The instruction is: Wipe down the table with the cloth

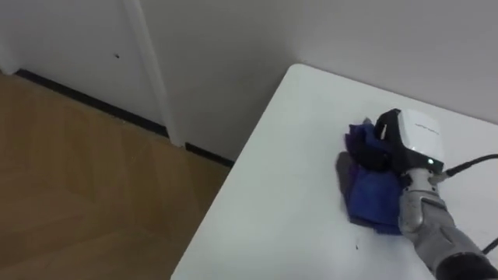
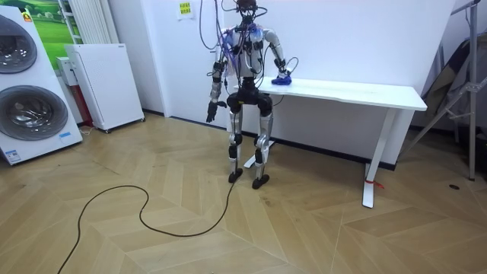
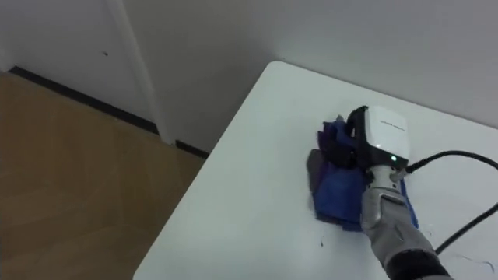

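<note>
A crumpled blue cloth (image 1: 364, 196) lies near the far left corner of the white table (image 1: 288, 179). My right hand (image 1: 412, 138) rests on top of it, white back upward. Its dark fingers (image 1: 370, 154) curl down into the bunched cloth. In the room view I stand at the table's left end (image 2: 304, 85), with my right arm reaching out to the cloth (image 2: 281, 78). My left hand (image 2: 211, 115) hangs at my side, away from the table.
The table's left edge (image 1: 226, 210) drops to wooden floor, and a white wall runs close behind its far edge. A washing machine (image 2: 30, 91) and a white cabinet (image 2: 106, 84) stand at the room view's left. A stand (image 2: 464, 99) stands beyond the table's other end.
</note>
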Tool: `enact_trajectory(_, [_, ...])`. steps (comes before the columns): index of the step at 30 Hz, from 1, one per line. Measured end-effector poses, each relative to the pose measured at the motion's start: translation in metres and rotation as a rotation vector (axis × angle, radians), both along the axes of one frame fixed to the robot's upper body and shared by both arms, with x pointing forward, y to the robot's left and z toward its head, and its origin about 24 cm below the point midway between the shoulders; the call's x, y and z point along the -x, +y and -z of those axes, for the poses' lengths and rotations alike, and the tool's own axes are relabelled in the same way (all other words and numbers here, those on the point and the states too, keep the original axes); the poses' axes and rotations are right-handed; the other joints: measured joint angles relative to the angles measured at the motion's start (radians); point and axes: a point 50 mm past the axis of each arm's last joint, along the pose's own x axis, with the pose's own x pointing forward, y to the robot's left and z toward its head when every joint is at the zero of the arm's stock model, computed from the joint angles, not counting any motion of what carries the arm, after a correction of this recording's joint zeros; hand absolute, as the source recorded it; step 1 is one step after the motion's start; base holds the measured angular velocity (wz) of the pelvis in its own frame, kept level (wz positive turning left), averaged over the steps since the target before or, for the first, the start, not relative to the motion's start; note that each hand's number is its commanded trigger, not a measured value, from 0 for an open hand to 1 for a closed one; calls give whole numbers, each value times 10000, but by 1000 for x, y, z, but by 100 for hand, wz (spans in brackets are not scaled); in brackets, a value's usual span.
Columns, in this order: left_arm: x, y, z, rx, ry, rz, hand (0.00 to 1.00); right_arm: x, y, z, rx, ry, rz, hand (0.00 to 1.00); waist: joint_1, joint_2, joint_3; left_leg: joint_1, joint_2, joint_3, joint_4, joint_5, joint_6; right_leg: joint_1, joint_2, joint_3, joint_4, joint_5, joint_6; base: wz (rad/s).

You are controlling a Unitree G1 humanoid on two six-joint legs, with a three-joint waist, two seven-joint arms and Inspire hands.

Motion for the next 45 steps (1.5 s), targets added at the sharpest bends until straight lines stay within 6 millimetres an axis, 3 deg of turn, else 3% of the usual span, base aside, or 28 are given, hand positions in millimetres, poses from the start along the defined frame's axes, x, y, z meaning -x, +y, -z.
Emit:
enact_trajectory(5, [16, 14, -4, -618, 42, -680, 0, 57, -46, 21, -1168, 95, 3076, 100, -626, -65, -210, 208, -9, 682, -16, 0, 2, 245, -100, 66, 22, -35, 57, 8])
enact_trajectory(9, [27, 21, -7, -956, 91, -1188, 0, 100, -76, 28, -1610, -3, 5268, 100, -1173, -129, -220, 278, -46, 875, 2, -13, 23, 331, -135, 90, 19, -91, 153, -5])
enact_trajectory(14, [28, 15, -5, -922, 108, -1205, 0, 134, -91, 32, -1634, 219, 6364, 100, -1321, -76, -242, 441, 25, 1031, 113, -171, 127, 566, -49, 525, 12, -140, 220, -13])
enact_trajectory(19, [26, 1, 0, -659, 276, -901, 0, 127, -87, 29, -1448, 281, 6179, 100, -1294, 82, -262, 462, 129, 1145, 403, -259, 58, 615, 26, 586, 18, -141, 120, -9])
enact_trajectory(22, [30, -6, 2, -487, 542, -912, 0, 114, -79, 25, -1130, 161, 5806, 100, -991, 268, -213, 616, 219, 1362, 363, -233, 20, 505, 146, 974, 59, -79, 32, -45])
enact_trajectory(23, [30, -9, 3, -435, 615, -949, 0, 104, -71, 23, -1019, 119, 5402, 100, -874, 311, -161, 616, 258, 1361, 337, -245, 4, 442, 209, 1134, 56, -39, -14, -56])
enact_trajectory(25, [26, -13, 6, -307, 675, -709, 0, 87, -53, 21, -763, 60, 4457, 100, -719, 409, -142, 598, 266, 1365, 319, -260, -23, 288, 296, 1322, 105, 7, -74, -52])
enact_trajectory(28, [12, -16, 8, -182, 504, -466, 0, 45, -4, 14, -355, 119, 1878, 100, -280, 463, -48, 563, 338, 1479, 315, -297, -108, -178, 319, 1517, 569, -60, -204, -57])
enact_trajectory(30, [-4, -20, 8, -53, 193, -185, 0, 10, 44, 4, 284, 120, -667, 100, 18, 474, 111, 401, 348, 1548, 466, -320, -143, -573, 104, 947, 1184, -238, -249, -24])
enact_trajectory(32, [-18, -23, 8, 15, -101, 237, 0, -8, 75, -4, 358, -34, -1938, 100, 176, 417, 241, 189, 337, 1544, 743, -376, -129, -963, -132, 619, 1688, -479, -249, 8])
enact_trajectory(35, [-32, -26, 7, 149, -477, 418, 0, -27, 105, -15, 751, -249, -3271, 100, 802, 483, 246, -308, 305, 1621, 1315, -637, -71, -1630, -399, 479, 2553, -749, -240, -5])
enact_trajectory(37, [-34, -24, 6, 92, -541, 442, 0, -32, 108, -17, 1008, -305, -3565, 100, 1058, 581, 248, -500, 367, 1599, 1597, -761, 3, -1826, -494, 369, 2824, -773, -213, 3])
enact_trajectory(38, [-34, -21, 6, 22, -530, 398, 0, -32, 107, -17, 995, -271, -3494, 100, 1212, 635, 247, -509, 442, 1603, 1620, -803, 40, -2037, -665, 195, 3301, -847, 58, 3])
enact_trajectory(39, [-34, -17, 5, -81, -509, 408, 0, -32, 104, -16, 1025, -273, -3383, 100, 1245, 636, 242, -619, 477, 1696, 1714, -886, 40, -2372, -1298, 6, 4163, -996, 223, 5])
enact_trajectory(40, [-35, -14, 4, -151, -517, 424, 0, -32, 103, -16, 1041, -295, -3321, 100, 1235, 602, 224, -649, 496, 1767, 1808, -934, 24, -2505, -1741, 17, 4498, -1052, 310, 16])
enact_trajectory(41, [-38, -8, 2, -307, -577, 455, 0, -31, 101, -13, 1083, -274, -3222, 100, 1219, 583, 204, -705, 598, 1887, 1919, -993, -57, -2612, -2543, 23, 4762, -1058, 447, 25])
enact_trajectory(42, [-46, -1, -1, -482, -778, 515, 0, -30, 98, -9, 998, -257, -3006, 100, 1230, 550, 184, -769, 847, 1868, 2154, -1086, -202, -2617, -3042, 90, 4589, -923, 639, 26])
enact_trajectory(43, [-49, 2, -3, -578, -884, 552, 0, -30, 97, -7, 871, -249, -2895, 100, 1248, 520, 166, -817, 1013, 1901, 2237, -1129, -284, -2593, -3205, 208, 4375, -824, 707, 26])
enact_trajectory(44, [-57, 9, -6, -761, -1051, 645, 0, -29, 94, -4, 532, -257, -2639, 100, 1232, 441, 122, -964, 1351, 1914, 2478, -1195, -492, -2475, -3386, 382, 3779, -451, 761, 29])
enact_trajectory(45, [-62, 14, -8, -897, -1172, 688, 0, -25, 89, 0, 245, -226, -2348, 100, 1098, 390, 96, -1172, 1668, 1793, 2778, -1299, -732, -2228, -3494, 246, 3100, 43, 784, 30])
